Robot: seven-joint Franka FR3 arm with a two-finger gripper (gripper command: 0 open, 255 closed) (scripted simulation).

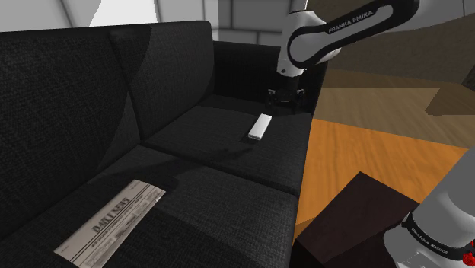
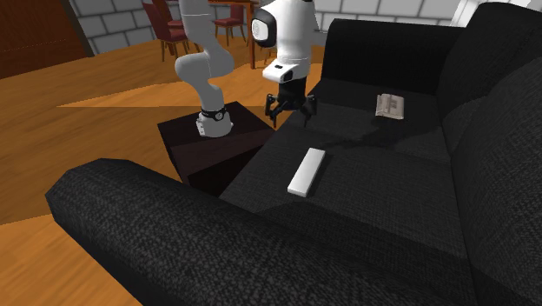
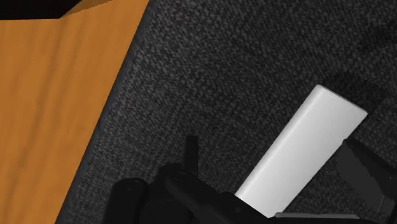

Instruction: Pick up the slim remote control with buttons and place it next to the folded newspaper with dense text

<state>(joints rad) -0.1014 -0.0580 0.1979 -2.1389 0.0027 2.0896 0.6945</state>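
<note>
Plainly lettered, "FRANKA EMIKA" runs along the white arm [image 1: 358, 21] at the upper right of the shoulder view, and the same words show small on the arm's base at the lower right, above the dark stand [image 1: 354, 217]. The gripper [image 2: 292, 109] hangs above the seat cushion of the black sofa [image 1: 68, 99], its two fingers spread wide with nothing between them.

The remote [image 1: 259, 126], drawn as a plain white bar, lies flat on the seat cushion. It sits right of centre in the shoulder view and near the middle of the second exterior view, a little apart from the gripper. In the wrist view it slants across the dark weave between the fingers [image 3: 191, 147], which do not touch it.

The newspaper [image 1: 114, 223] lies folded on the neighbouring cushion at the lower left of the shoulder view, well apart from the remote. Its masthead reads "DAILY NEWS"; the smaller print is too fine to read. An orange wood floor [image 1: 358, 152] runs beside the sofa.
</note>
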